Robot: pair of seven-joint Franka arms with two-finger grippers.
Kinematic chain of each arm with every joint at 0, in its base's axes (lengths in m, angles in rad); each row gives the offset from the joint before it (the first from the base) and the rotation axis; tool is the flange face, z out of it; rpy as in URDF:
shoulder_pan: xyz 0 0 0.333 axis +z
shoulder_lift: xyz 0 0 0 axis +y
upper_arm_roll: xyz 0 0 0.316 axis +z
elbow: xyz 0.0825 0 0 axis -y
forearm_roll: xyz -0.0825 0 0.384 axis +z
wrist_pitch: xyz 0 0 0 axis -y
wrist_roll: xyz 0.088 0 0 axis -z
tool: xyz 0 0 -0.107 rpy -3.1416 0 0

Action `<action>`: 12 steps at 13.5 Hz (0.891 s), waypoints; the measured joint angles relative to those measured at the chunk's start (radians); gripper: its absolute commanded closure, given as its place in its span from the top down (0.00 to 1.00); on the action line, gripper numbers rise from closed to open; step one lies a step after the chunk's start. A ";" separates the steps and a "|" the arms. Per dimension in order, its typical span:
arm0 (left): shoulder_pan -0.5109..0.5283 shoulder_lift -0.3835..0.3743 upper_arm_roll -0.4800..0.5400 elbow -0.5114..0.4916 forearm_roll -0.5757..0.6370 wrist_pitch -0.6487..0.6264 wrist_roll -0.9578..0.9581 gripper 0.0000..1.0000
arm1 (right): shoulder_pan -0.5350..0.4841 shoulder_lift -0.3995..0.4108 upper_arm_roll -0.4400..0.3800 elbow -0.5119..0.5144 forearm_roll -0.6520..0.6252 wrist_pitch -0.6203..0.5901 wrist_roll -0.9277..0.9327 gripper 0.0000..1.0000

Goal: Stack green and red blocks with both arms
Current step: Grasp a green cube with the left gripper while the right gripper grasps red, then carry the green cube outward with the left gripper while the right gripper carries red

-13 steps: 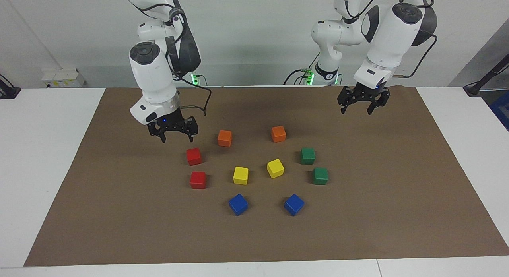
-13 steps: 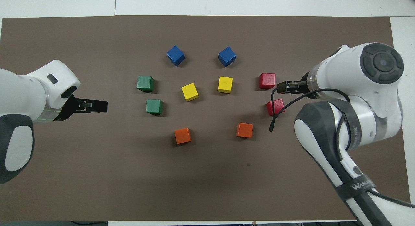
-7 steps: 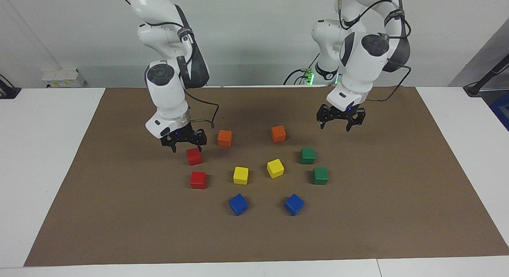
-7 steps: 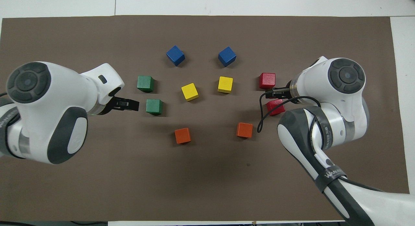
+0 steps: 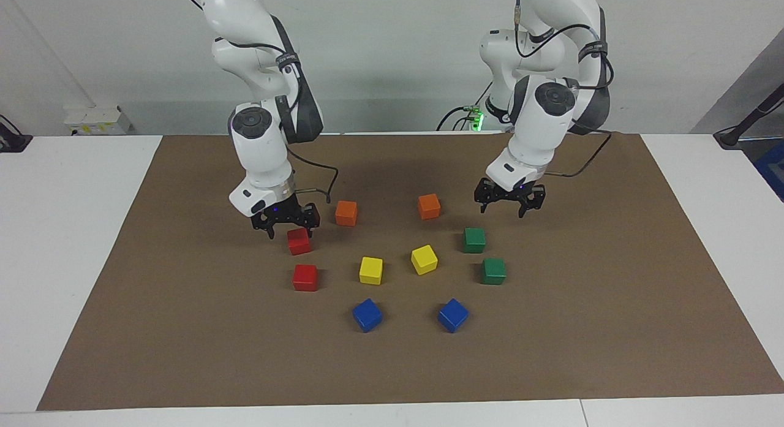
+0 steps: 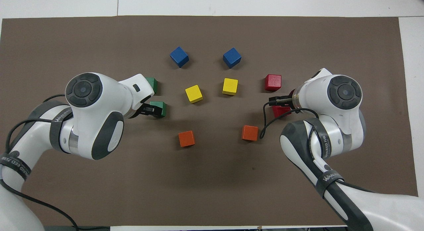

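Note:
Two red blocks lie toward the right arm's end: one nearer to the robots and one farther. Two dark green blocks lie toward the left arm's end: one nearer and one farther. My right gripper is open and low, just over the nearer red block, partly hiding it from above. My left gripper is open and empty. It hangs above the mat beside the nearer green block, a little higher than the right one.
Two orange cubes lie between the grippers, nearest the robots. Two yellow cubes sit in the middle. Two blue cubes lie farthest. All rest on a brown mat.
Both arms swung inward and came down. The right gripper dropped to just over the nearer red block. The left gripper moved toward the nearer green block. No block moved.

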State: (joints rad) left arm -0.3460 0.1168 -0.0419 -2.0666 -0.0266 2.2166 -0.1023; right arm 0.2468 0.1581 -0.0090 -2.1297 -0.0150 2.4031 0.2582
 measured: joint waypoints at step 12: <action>-0.051 0.114 0.001 -0.021 -0.052 0.147 -0.061 1.00 | 0.028 0.048 -0.002 -0.031 0.000 0.051 -0.007 0.00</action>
State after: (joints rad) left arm -0.3970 0.2308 -0.0408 -2.0873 -0.0789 2.3634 -0.1635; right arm 0.2747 0.2065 -0.0107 -2.1612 -0.0150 2.4543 0.2511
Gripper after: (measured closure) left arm 0.000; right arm 0.449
